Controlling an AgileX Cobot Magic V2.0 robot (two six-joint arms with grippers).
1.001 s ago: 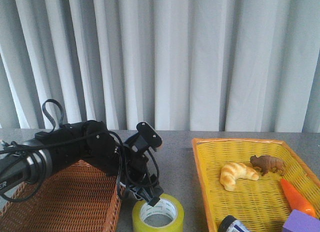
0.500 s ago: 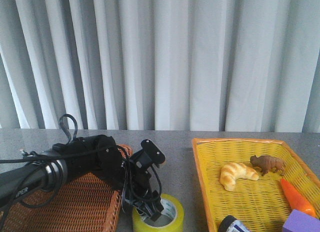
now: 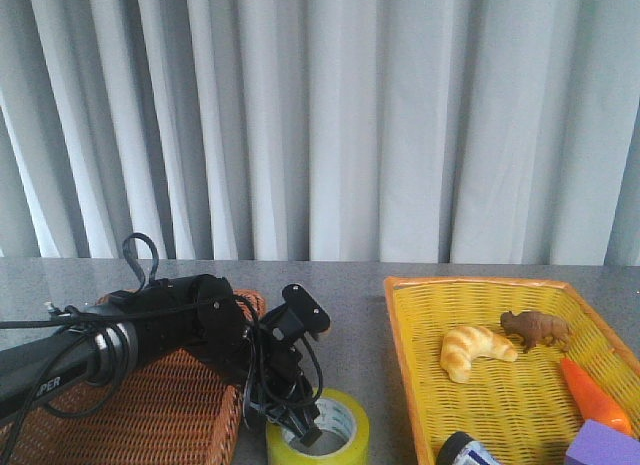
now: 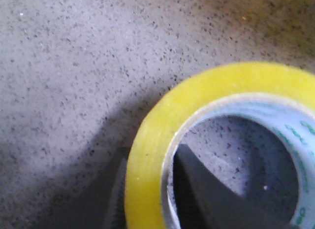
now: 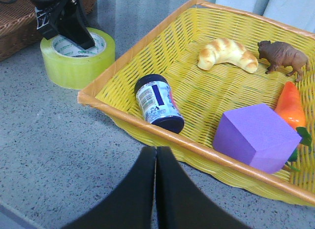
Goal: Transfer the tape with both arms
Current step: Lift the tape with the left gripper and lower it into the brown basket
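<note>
The tape point(image 3: 347, 417) is a wide yellow-green roll with a white core. It lies flat on the grey table between the two baskets. My left gripper point(image 3: 301, 421) reaches down onto its far-left wall. In the left wrist view one finger point(image 4: 197, 184) is inside the core and the other is outside the yellow wall point(image 4: 147, 155), both pressed close against it. The right wrist view shows the same roll point(image 5: 78, 66) with the left gripper point(image 5: 74, 34) in it. My right gripper point(image 5: 156, 149) is shut and empty, well above the table in front of the yellow basket.
A brown wicker basket point(image 3: 150, 405) lies under the left arm. The yellow basket point(image 5: 128, 118) holds a toy croissant point(image 5: 226, 54), a brown bison point(image 5: 283, 56), a carrot point(image 5: 290, 103), a purple block point(image 5: 256, 135) and a small dark jar with a white label point(image 5: 157, 103).
The left arm lowered; its gripper went from just above the roll's rim to straddling the tape's wall. The tape has barely shifted.
</note>
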